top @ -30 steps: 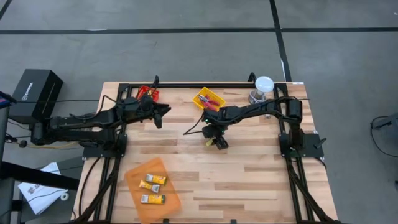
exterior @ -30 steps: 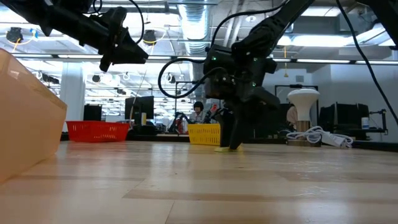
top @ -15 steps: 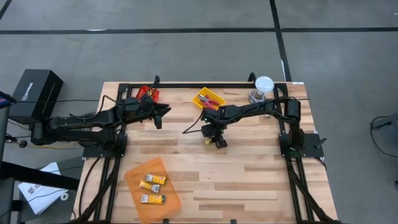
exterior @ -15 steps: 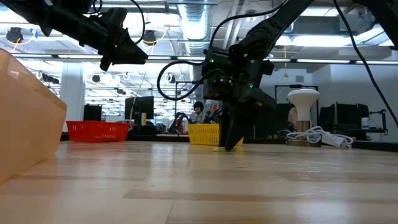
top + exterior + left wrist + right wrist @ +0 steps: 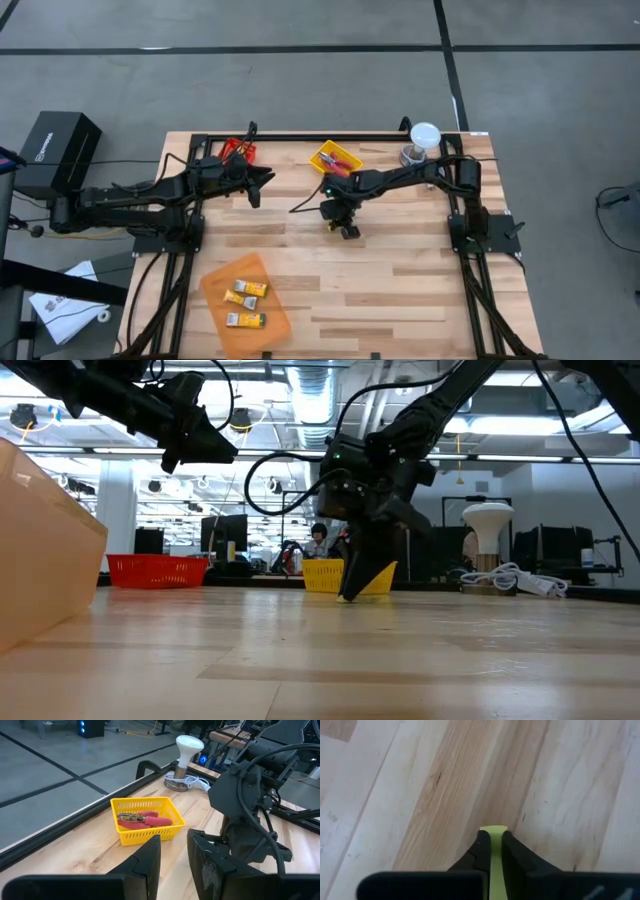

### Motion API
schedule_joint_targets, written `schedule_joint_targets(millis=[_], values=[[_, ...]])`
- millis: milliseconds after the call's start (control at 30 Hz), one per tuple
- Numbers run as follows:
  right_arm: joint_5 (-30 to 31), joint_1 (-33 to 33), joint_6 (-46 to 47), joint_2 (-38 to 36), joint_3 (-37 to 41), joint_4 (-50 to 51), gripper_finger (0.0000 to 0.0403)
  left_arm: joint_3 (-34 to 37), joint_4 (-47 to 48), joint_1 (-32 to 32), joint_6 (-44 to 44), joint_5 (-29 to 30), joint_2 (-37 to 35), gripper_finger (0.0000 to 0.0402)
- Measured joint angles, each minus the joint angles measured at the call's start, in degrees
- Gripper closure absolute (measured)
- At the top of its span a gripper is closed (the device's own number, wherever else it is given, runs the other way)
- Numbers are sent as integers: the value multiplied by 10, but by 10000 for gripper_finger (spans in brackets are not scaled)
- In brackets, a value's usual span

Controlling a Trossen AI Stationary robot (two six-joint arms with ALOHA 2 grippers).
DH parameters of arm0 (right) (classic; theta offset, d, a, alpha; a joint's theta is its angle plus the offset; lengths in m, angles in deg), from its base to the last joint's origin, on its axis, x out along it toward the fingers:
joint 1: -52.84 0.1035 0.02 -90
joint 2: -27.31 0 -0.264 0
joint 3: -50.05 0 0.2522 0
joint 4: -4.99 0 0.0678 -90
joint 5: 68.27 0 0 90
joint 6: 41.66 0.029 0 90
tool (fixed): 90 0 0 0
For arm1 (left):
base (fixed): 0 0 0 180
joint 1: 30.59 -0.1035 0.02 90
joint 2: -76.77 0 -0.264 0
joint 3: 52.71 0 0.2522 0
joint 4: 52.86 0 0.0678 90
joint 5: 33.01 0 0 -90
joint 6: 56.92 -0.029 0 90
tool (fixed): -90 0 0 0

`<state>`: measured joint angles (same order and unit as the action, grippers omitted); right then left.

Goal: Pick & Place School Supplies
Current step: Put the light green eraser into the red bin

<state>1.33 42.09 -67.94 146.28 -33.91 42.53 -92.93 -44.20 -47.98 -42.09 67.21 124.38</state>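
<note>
My right gripper (image 5: 345,230) points steeply down at the middle of the wooden table and is shut on a thin yellow stick (image 5: 493,831), one of the school supplies. My left gripper (image 5: 262,180) hangs above the table's far left part, open, with nothing between its fingers (image 5: 150,862). Red-handled tools (image 5: 145,821) lie in the yellow tray (image 5: 336,160). Yellow-and-white packs (image 5: 245,292) lie in the orange tray (image 5: 262,312) near the front left. My right gripper pinches the yellow stick between its two fingers (image 5: 481,851), which come from above, slanting down, and lie along the stick. The stick's end (image 5: 493,828) pokes out just past the fingertips, at the table's surface. Whether that end rests on the wood I cannot tell.
A red tray (image 5: 238,150) stands at the far left edge, behind my left gripper. A white lamp-like object (image 5: 424,135) with a cable stands at the far right. Bare wood lies between the trays and toward the near right.
My right gripper has shut on the yellow stick lying on the table; its fingers, apart a second ago, now meet at a point in the low view.
</note>
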Motion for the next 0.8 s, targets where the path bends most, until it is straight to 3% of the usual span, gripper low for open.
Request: schedule_joint_targets(millis=[333,800], values=[[7,-16,-1,13,-127,126,397,0,-5,0,21,0,0,309],[-45,-32,13,9,-317,249,401,0,-13,2,33,-3,0,309]])
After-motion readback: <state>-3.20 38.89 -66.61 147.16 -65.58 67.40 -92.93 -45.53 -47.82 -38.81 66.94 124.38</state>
